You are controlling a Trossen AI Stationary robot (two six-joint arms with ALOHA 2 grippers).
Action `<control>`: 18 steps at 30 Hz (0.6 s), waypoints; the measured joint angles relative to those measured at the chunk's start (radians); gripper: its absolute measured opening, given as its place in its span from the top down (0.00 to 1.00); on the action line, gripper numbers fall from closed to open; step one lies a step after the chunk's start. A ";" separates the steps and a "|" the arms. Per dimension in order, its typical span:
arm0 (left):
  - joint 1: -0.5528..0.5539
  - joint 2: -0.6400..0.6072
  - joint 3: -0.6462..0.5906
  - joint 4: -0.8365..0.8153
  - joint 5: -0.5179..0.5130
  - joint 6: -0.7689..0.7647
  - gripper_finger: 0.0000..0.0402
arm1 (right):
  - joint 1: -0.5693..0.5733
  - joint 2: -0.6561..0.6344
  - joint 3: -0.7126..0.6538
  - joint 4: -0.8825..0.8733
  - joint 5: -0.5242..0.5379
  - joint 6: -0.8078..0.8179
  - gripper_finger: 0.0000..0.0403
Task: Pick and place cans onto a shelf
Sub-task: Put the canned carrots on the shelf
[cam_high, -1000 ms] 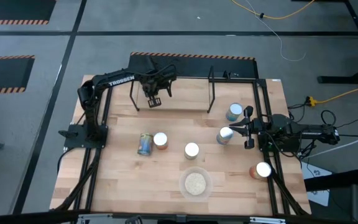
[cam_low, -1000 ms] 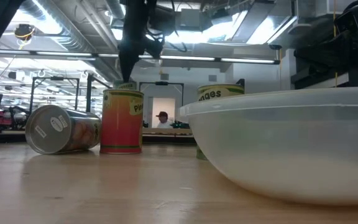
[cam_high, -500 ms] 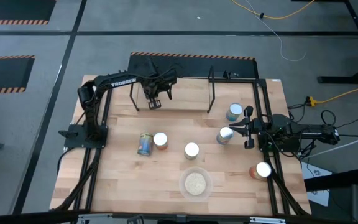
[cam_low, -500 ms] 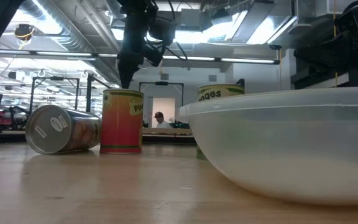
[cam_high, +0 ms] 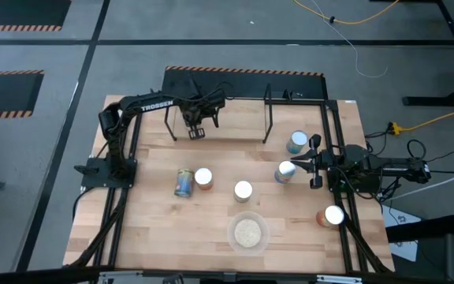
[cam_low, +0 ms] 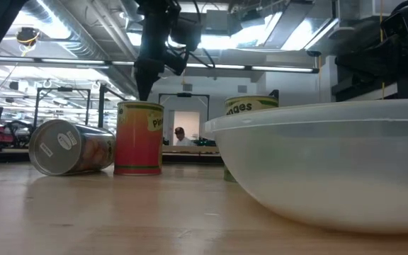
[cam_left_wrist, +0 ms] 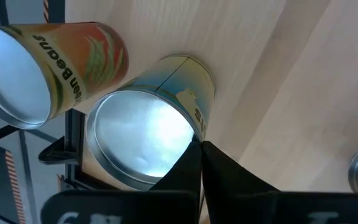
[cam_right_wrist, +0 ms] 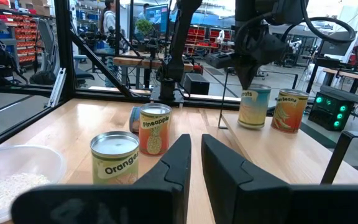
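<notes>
Workshop bays and ceiling lights stretch behind the pale-wood counter (cam_high: 148, 225). At its far edge stands the shelf (cam_high: 268, 110), a low board in a black frame. Two cans already stand there side by side: a blue-and-yellow can (cam_right_wrist: 255, 107) whose label ends in "rots", and a Green Beans can (cam_right_wrist: 289, 111).

The left claw (cam_high: 196, 130) hovers just above the blue-and-yellow can. Its fingers are pressed together and it holds nothing. The right claw (cam_high: 312, 166) waits at the right edge with its fingers almost touching and nothing between them, just beside a blue can (cam_high: 284, 171).

Six cans remain on the counter, so the step in hand looks like the left arm going back for the next one. It should rise straight up before it travels, so that a finger does not clip either can's rim or the frame's upright.

The closest upright choice is the Pineapple can (cam_high: 203, 177). It stands touching or nearly touching a tipped can (cam_high: 184, 183), so the fingers should spread wide and come down on the two sides clear of that neighbour. A grip low on the label would stop the can swinging.

The Orange can (cam_high: 243, 190) stands clear of its neighbours, near the bowl of grains (cam_high: 230, 232), and would be the easier pick. The next can should go down in the open stretch of board beside the Green Beans can.
</notes>
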 joint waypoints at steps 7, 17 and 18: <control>-0.008 0.000 0.000 -0.001 0.000 0.000 1.00 | 0.000 0.000 0.000 0.000 0.000 0.000 0.89; -0.009 0.000 0.000 0.001 0.000 0.000 0.98 | 0.000 0.000 0.000 0.000 0.000 0.000 0.89; -0.009 0.000 0.000 0.001 0.000 0.000 0.97 | 0.000 0.000 0.000 0.000 0.000 0.000 0.89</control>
